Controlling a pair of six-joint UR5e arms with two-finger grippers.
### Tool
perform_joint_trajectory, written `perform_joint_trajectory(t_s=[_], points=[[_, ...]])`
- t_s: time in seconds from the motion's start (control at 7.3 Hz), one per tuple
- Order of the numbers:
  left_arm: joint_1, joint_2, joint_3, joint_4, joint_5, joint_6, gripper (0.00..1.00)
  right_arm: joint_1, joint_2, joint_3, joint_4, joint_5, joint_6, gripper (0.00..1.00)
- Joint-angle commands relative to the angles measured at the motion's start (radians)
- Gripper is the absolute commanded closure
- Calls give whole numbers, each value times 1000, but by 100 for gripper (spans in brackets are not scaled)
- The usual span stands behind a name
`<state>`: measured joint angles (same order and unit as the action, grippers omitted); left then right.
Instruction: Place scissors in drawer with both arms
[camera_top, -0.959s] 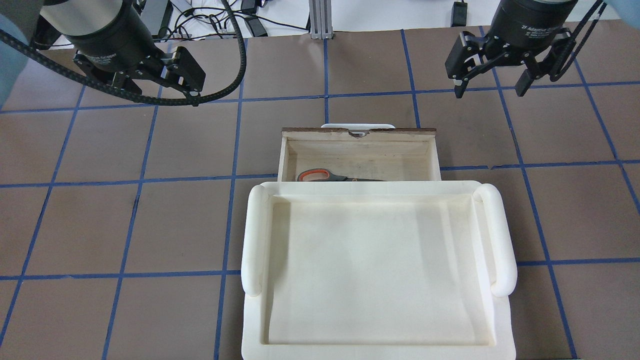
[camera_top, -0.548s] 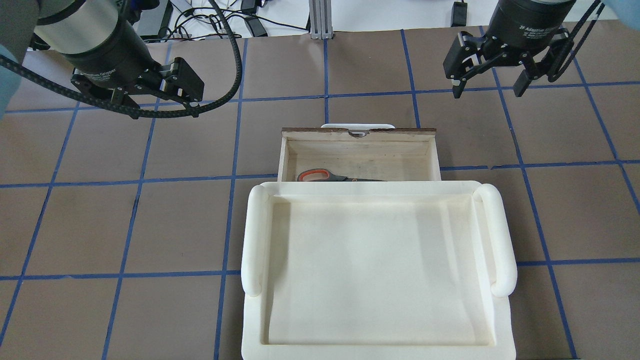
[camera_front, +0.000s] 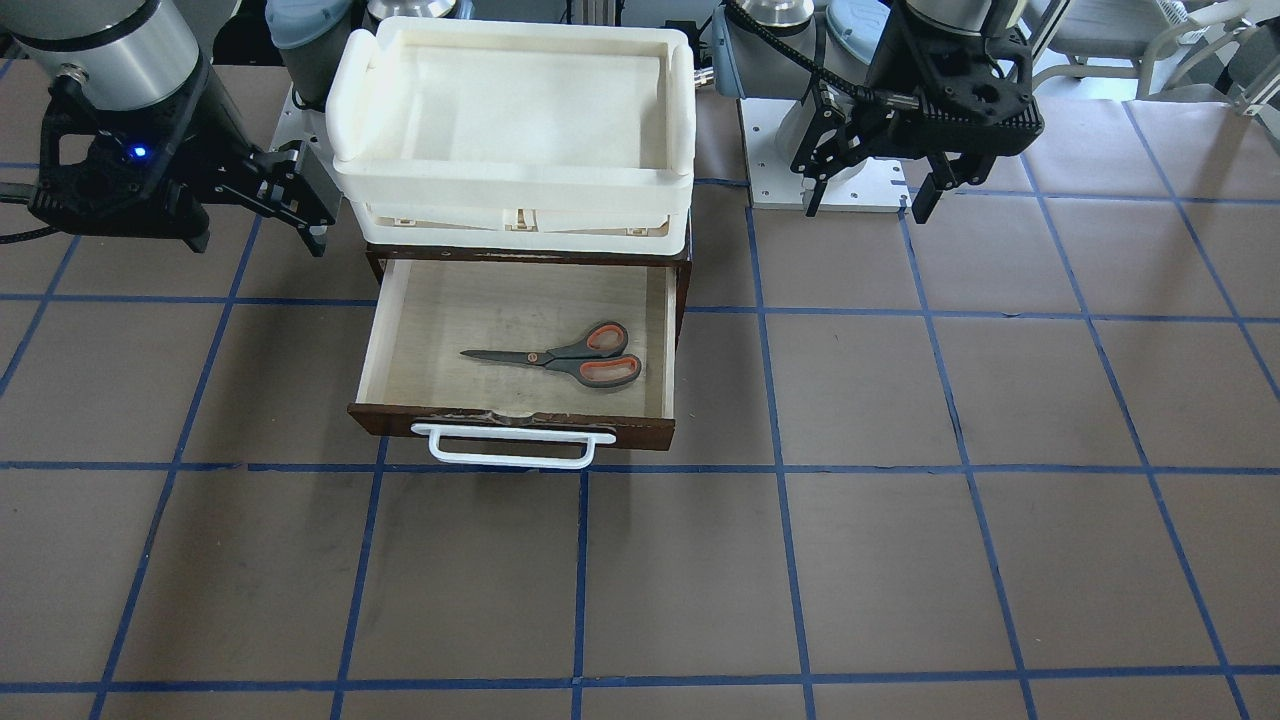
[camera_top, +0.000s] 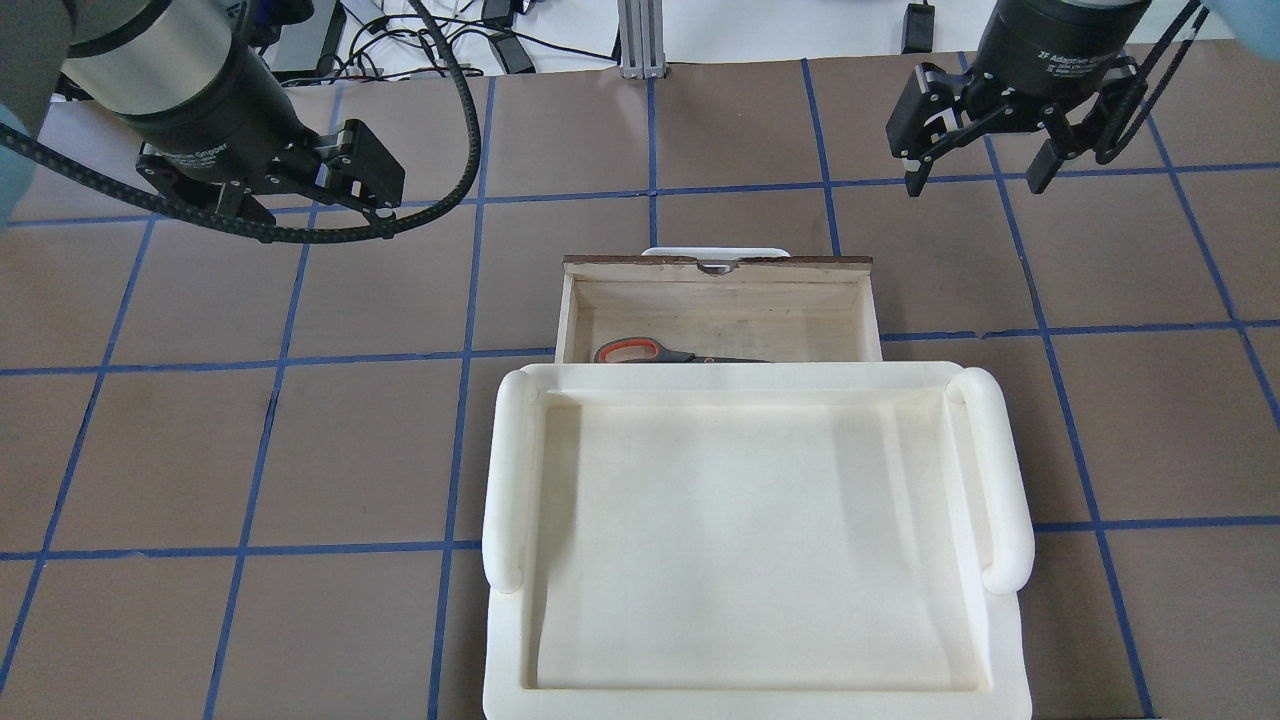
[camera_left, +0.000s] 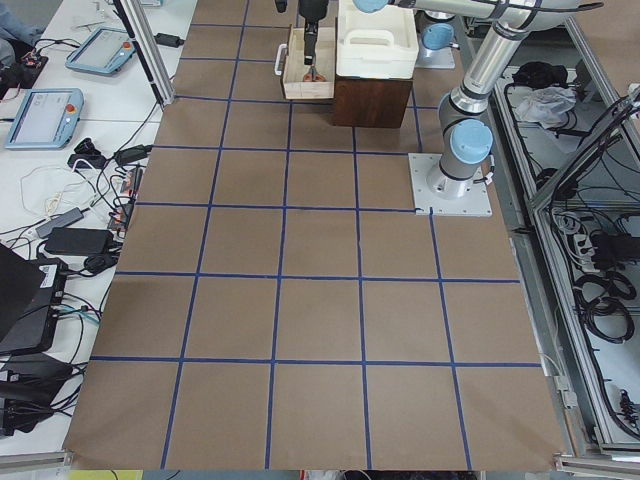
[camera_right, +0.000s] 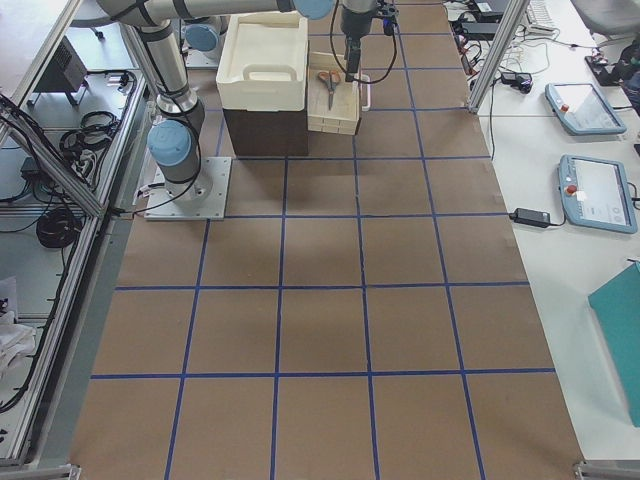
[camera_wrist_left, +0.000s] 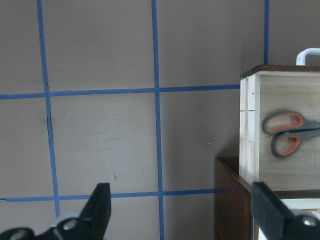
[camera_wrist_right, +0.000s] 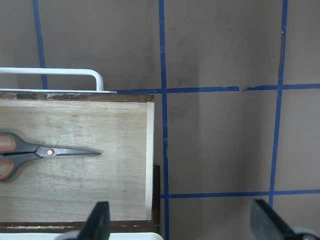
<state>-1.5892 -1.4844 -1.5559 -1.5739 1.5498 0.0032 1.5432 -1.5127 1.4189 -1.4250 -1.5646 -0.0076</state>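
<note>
The scissors (camera_front: 565, 358) lie flat on the floor of the open drawer (camera_front: 372, 345), with the handles toward the robot's left and the blades toward its right. Both grippers are raised and well apart from the scissors — left gripper (camera_front: 865, 198) and right gripper (camera_top: 973, 180) — each with its jaws spread wide and holding nothing.

Drawer (camera_wrist_right: 149, 150): open, pale wood inside, dark brown front on the far side carrying a white bar handle (camera_wrist_right: 60, 72).
Scissors (camera_wrist_right: 35, 152): flat on the drawer floor at the left, blades closed and pointing right, orange-lined loops cut off by the frame edge.
Counter (camera_wrist_right: 220, 140): brown, crossed by blue tape lines (camera_wrist_right: 162, 50).
Gripper (camera_wrist_right: 182, 222): two black fingers (camera_wrist_right: 98, 220) set wide apart at the near edge, straddling the drawer's right wall; nothing between them.
</note>
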Motion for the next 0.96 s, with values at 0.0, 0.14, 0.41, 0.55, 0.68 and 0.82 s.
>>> perform_joint_trajectory(t_s=[0.0,0.14,0.41,0.55,0.68,0.82], points=[[-2,1,-1,-5,0,-6,0,0,-1,0,-3,5,0,0],[-5,1,-3,-12,0,-5,0,0,-1,0,-3,3,0,0],[-5,-2,-3,-12,-4,6,0,0,-1,0,-3,2,0,0],[-3,-2,-3,-12,-2,6,0,0,-1,0,-2,-2,0,0],[-2,1,-3,-9,-2,6,0,0,0,0,-5,1,0,0],[-3,0,-4,-15,-2,6,0,-1,0,2,-3,-2,0,0]])
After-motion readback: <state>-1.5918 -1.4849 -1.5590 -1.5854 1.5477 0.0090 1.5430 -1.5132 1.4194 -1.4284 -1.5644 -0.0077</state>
